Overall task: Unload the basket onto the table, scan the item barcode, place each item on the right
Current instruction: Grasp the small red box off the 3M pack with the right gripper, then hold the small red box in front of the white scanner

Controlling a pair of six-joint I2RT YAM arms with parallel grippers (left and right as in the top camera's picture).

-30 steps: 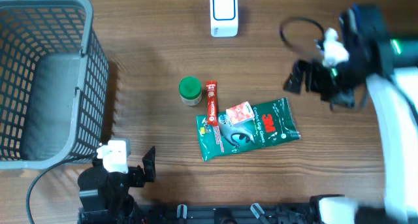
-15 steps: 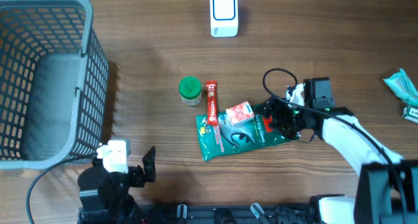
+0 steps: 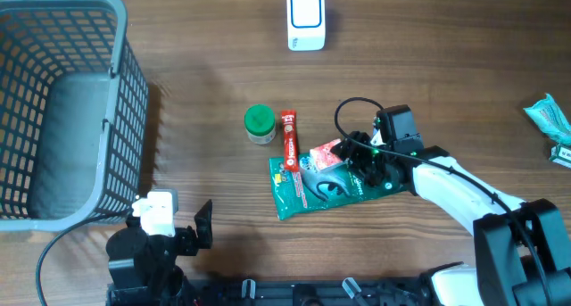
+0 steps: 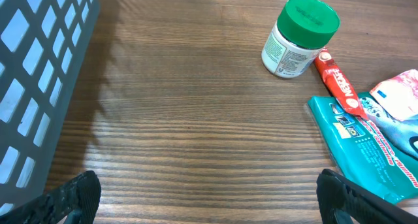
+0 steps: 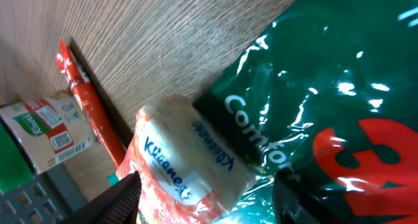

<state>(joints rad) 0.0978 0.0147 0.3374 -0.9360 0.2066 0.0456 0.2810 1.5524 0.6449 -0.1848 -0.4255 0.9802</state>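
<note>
A red-and-white Kleenex tissue pack (image 3: 326,153) lies on top of a green 3M glove packet (image 3: 290,186) at the table's middle. My right gripper (image 3: 351,161) has come down over the pack from the right. In the right wrist view its fingers stand on either side of the tissue pack (image 5: 189,165), partly closed, with a small gap still showing on the right side; the right gripper (image 5: 212,201) holds nothing. The white barcode scanner (image 3: 305,19) stands at the back edge. My left gripper (image 4: 209,199) rests wide open over bare wood near the front.
A red stick packet (image 3: 289,136) and a green-lidded jar (image 3: 259,123) sit just left of the pile. A grey wire basket (image 3: 53,119) fills the left side. Two small packets (image 3: 549,114) lie at the far right edge.
The right arm swung from the back right down onto the pile, and its jaws have narrowed around the tissue pack. The left arm has not moved.
</note>
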